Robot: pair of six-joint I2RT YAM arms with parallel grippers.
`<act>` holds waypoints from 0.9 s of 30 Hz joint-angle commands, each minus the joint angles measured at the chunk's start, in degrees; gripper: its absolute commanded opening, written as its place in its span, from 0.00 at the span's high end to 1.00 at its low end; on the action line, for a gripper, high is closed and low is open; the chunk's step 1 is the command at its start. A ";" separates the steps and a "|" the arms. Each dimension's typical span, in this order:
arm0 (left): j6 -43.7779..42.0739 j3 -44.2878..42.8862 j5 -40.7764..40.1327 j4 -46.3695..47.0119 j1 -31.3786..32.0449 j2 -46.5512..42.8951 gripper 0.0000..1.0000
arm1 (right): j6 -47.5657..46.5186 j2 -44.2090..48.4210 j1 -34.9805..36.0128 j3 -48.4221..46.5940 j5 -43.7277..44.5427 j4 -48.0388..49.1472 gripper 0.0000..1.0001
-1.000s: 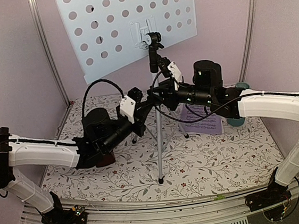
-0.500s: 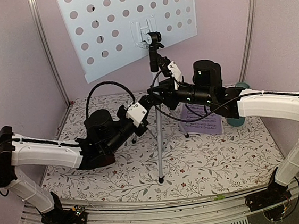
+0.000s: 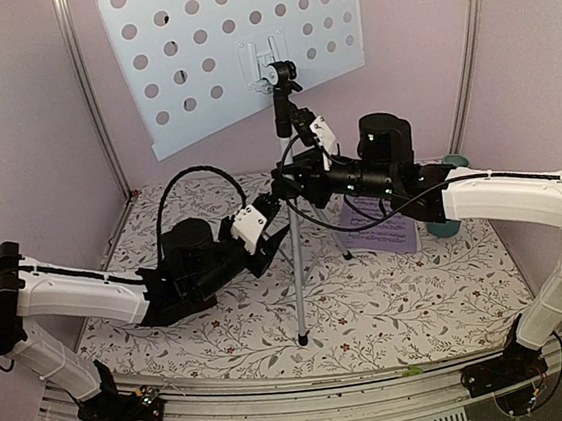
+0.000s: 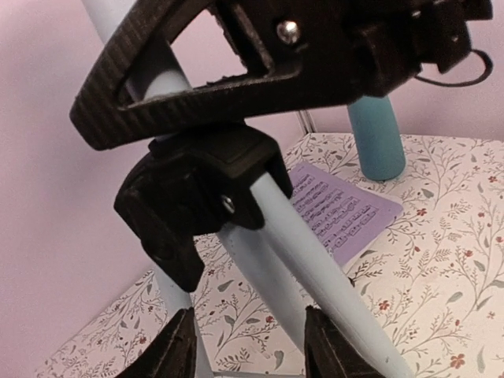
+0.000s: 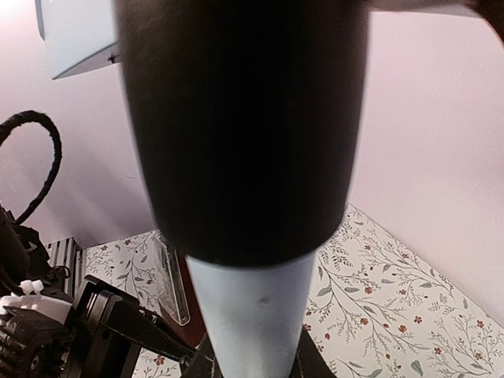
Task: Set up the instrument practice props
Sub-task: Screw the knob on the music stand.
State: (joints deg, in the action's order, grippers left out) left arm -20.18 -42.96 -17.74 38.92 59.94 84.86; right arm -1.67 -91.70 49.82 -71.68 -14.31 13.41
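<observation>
Left gripper (image 4: 248, 356) lower, open beside stand (image 4: 305, 253)

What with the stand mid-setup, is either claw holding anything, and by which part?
The right claw grips the music stand by its upper pole; the left claw is open, holding nothing.

We are looking at pale lilac walls (image 3: 20, 117) enclosing a desk (image 3: 421, 296) that is wearing a white floral cloth, silver posts (image 3: 88, 100) standing in the back corners.
</observation>
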 commanded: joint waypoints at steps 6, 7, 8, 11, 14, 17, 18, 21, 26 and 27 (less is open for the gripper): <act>19.78 1.53 6.74 1.07 -2.10 -4.69 0.47 | -0.17 -5.22 1.92 2.84 -2.73 -13.59 1.00; 21.95 1.63 7.81 1.11 -2.76 -5.04 0.46 | -0.17 -5.28 1.94 2.78 -2.74 -13.60 1.00; 23.98 1.88 8.71 1.19 -3.30 -5.46 0.46 | -0.22 -5.37 1.88 2.79 -2.75 -13.66 1.00; 30.72 2.96 10.53 1.97 -4.68 -6.63 0.45 | -0.26 -5.58 1.92 2.77 -2.83 -13.61 1.00; 38.13 4.08 11.45 2.23 -5.35 -7.49 0.44 | -0.26 -5.59 1.93 2.77 -2.76 -13.64 1.00; 45.46 5.67 12.89 4.31 -6.00 -8.15 0.44 | -0.26 -5.59 1.94 2.82 -3.15 -13.42 1.00; 47.82 6.25 12.98 4.72 -6.17 -8.30 0.44 | -0.26 -5.65 1.92 1.86 -3.26 -13.41 1.00; 55.03 7.49 13.27 5.50 -7.00 -8.76 0.44 | -0.38 -5.77 1.93 0.85 -3.19 -13.41 1.00; 69.59 9.72 13.45 8.45 -8.23 -8.95 0.45 | -0.46 -5.62 1.89 1.06 -3.03 -13.58 1.00; 73.10 10.15 13.03 9.02 -8.18 -8.80 0.45 | -0.44 -5.49 1.86 1.10 -2.89 -13.61 1.00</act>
State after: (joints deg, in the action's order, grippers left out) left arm 37.71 -34.28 -4.95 44.16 52.77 76.82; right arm -2.70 -92.71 50.28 -73.21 -15.42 12.93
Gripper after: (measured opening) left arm 0.555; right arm 0.174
